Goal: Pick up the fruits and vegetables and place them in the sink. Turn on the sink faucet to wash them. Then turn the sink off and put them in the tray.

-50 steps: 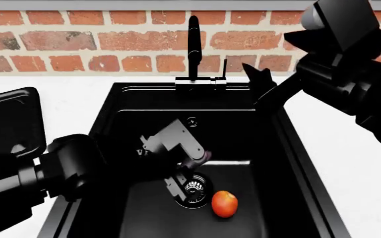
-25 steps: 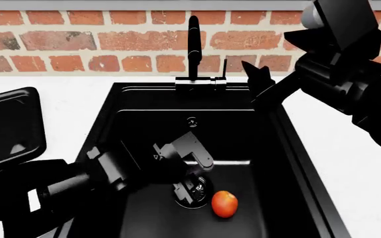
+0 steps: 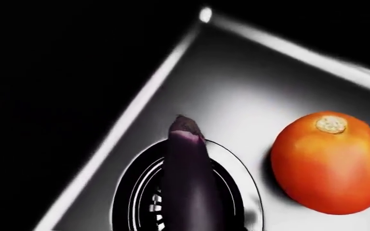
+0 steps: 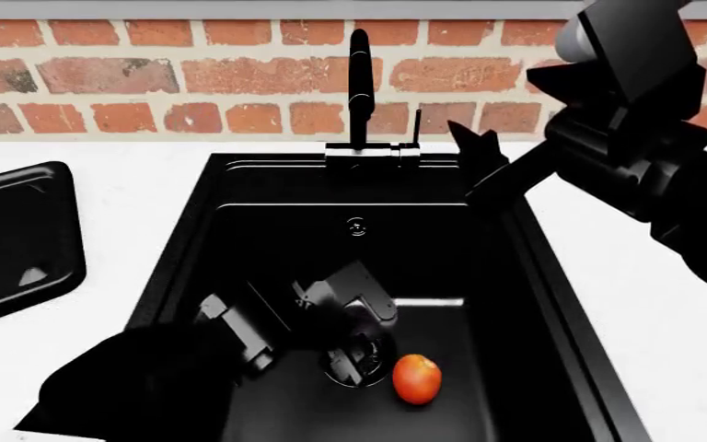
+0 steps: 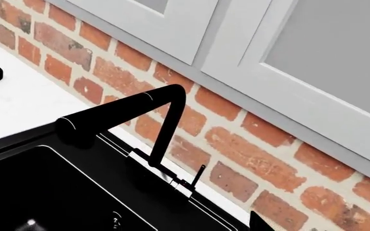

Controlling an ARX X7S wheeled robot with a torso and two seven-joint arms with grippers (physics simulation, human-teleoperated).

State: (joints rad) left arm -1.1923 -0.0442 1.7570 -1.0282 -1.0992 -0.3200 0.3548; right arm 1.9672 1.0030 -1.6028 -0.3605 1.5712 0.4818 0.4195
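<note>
In the left wrist view a dark purple eggplant [image 3: 188,183] runs out from my left gripper and hangs over the round metal drain [image 3: 137,192] of the black sink [image 4: 268,230]. The orange-red fruit [image 3: 329,163] lies on the sink floor just beside the drain, and it also shows in the head view [image 4: 416,378]. My left gripper [image 4: 356,336] is down in the sink at the drain; its fingers do not show in the wrist view. My right gripper [image 4: 474,133] hovers open just right of the faucet lever [image 4: 418,124], apart from it. The faucet [image 4: 359,83] stands behind the sink.
The glossy black tray [image 4: 10,235] sits on the white counter left of the sink. A brick wall runs behind the faucet [image 5: 165,120], with white cabinets above it. The overflow [image 4: 356,226] is on the sink's back wall. My left arm fills the sink's near left.
My left arm has dropped lower and drawn in towards the near left, bringing its gripper down to the drain. The fruit and the right arm have barely moved.
</note>
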